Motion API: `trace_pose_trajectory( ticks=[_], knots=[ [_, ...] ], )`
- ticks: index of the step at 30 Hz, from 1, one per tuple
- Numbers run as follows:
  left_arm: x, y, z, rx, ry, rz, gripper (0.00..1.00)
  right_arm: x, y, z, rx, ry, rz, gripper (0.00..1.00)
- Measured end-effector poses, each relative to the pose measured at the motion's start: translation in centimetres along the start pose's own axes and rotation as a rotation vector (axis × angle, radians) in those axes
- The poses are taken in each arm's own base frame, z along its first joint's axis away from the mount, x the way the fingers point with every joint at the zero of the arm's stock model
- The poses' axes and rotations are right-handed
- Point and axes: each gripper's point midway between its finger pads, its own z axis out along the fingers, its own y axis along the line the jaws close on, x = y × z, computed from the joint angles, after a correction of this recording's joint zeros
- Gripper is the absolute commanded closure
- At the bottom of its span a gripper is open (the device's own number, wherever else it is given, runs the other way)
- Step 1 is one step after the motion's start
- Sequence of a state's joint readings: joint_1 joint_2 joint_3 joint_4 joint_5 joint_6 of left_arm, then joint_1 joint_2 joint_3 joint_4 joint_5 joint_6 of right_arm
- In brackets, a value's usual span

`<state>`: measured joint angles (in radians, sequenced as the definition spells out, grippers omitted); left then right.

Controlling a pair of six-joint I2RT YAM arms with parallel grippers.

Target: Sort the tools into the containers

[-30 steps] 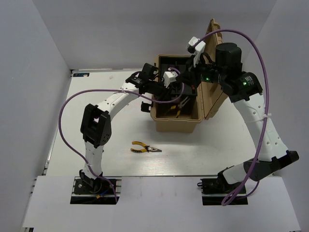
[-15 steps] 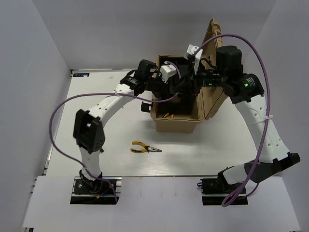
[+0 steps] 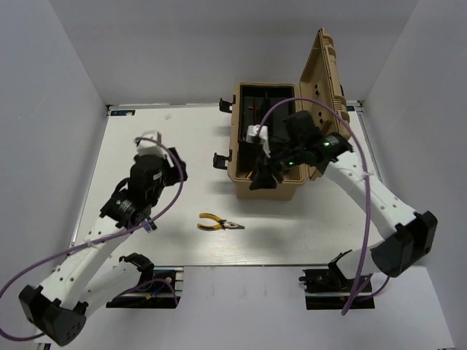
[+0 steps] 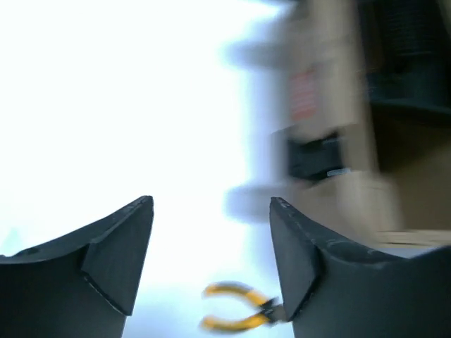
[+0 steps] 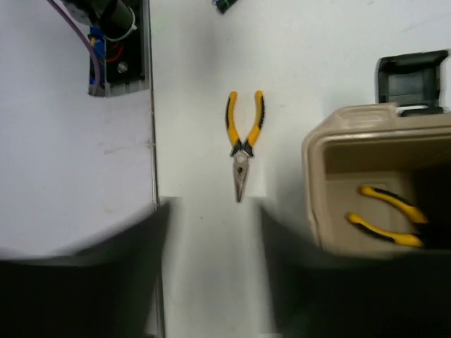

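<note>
The tan toolbox [image 3: 266, 191] stands open at the table's centre, lid up on the right. Yellow-handled pliers [image 3: 219, 224] lie on the table in front of its left corner. They show blurred in the left wrist view [image 4: 239, 317] and clearly in the right wrist view [image 5: 244, 137]. More yellow-handled pliers [image 5: 384, 215] lie inside the toolbox [image 5: 352, 127]. My left gripper [image 3: 155, 154] is open and empty [image 4: 211, 204], left of the toolbox [image 4: 338, 204] above the table. My right gripper [image 3: 261, 177] is open and empty [image 5: 213, 211] over the toolbox's front left part.
A black latch [image 3: 219, 160] sticks out from the toolbox's left side; it also shows in the right wrist view [image 5: 412, 77]. The left arm's base [image 5: 116, 42] sits at the near table edge. White walls close in the table on three sides.
My left arm has pulled out of the toolbox and swung back to the left. My right gripper has come from the toolbox's back to its front left part.
</note>
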<state>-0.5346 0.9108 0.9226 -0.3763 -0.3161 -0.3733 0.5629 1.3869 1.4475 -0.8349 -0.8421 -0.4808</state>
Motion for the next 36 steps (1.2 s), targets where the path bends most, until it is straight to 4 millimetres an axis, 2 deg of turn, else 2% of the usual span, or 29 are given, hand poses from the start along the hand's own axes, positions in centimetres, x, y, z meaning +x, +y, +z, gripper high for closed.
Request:
trace_pose_trajectory(
  ticks=[1,2,3,4,5,6,9,10,13,15,17,21,28,33,36],
  knots=[
    [1.5,2.0,-0.6,-0.082,0.02,-0.033,0.21,0.6,0.0,1.0,-0.008,0.025,0.005,0.83],
    [2.8,3.7,-1.3,-0.155,0.037,-0.062,0.21,1.3,0.0,2.2,-0.013,0.051,0.018,0.89],
    [3.8,5.1,-1.9,-0.218,0.049,-0.091,0.21,1.9,-0.1,3.4,-0.016,0.08,0.024,0.94],
    [4.7,6.5,-2.7,-0.28,0.059,-0.118,0.21,2.6,-0.1,4.8,-0.019,0.115,0.033,0.94],
    [5.1,7.4,-3.3,-0.324,0.053,-0.145,0.2,3.3,-0.1,6.4,-0.022,0.151,0.036,0.92],
    [5.4,8.3,-4.0,-0.367,0.045,-0.174,0.2,4.1,-0.3,8.0,-0.021,0.192,0.042,0.82],
    [6.0,10.1,-5.6,-0.457,0.025,-0.247,0.2,7.1,-0.6,12.7,-0.005,0.313,0.052,0.7],
    [6.2,10.6,-6.1,-0.485,0.02,-0.272,0.2,8.2,-0.7,14.0,0.006,0.358,0.054,0.63],
    [7.3,11.7,-6.8,-0.555,0.034,-0.314,0.16,10.2,-1.3,17.2,0.052,0.446,0.045,0.52],
    [8.3,12.2,-7.1,-0.588,0.046,-0.34,0.16,11.0,-2.0,18.9,0.087,0.477,0.034,0.49],
    [9.5,12.7,-7.5,-0.613,0.066,-0.356,0.16,11.8,-2.7,19.8,0.119,0.495,0.033,0.48],
    [11.0,13.4,-8.2,-0.64,0.083,-0.378,0.16,13.0,-4.2,20.5,0.179,0.522,0.043,0.46],
    [10.9,13.5,-8.9,-0.629,0.054,-0.425,0.16,14.4,-6.0,22.4,0.214,0.548,0.072,0.45],
    [11.5,13.9,-9.3,-0.64,0.061,-0.433,0.16,15.1,-6.0,23.4,0.217,0.565,0.08,0.45],
    [11.6,14.0,-9.6,-0.645,0.058,-0.449,0.16,15.2,-5.9,23.6,0.235,0.572,0.07,0.5]
  ],
)
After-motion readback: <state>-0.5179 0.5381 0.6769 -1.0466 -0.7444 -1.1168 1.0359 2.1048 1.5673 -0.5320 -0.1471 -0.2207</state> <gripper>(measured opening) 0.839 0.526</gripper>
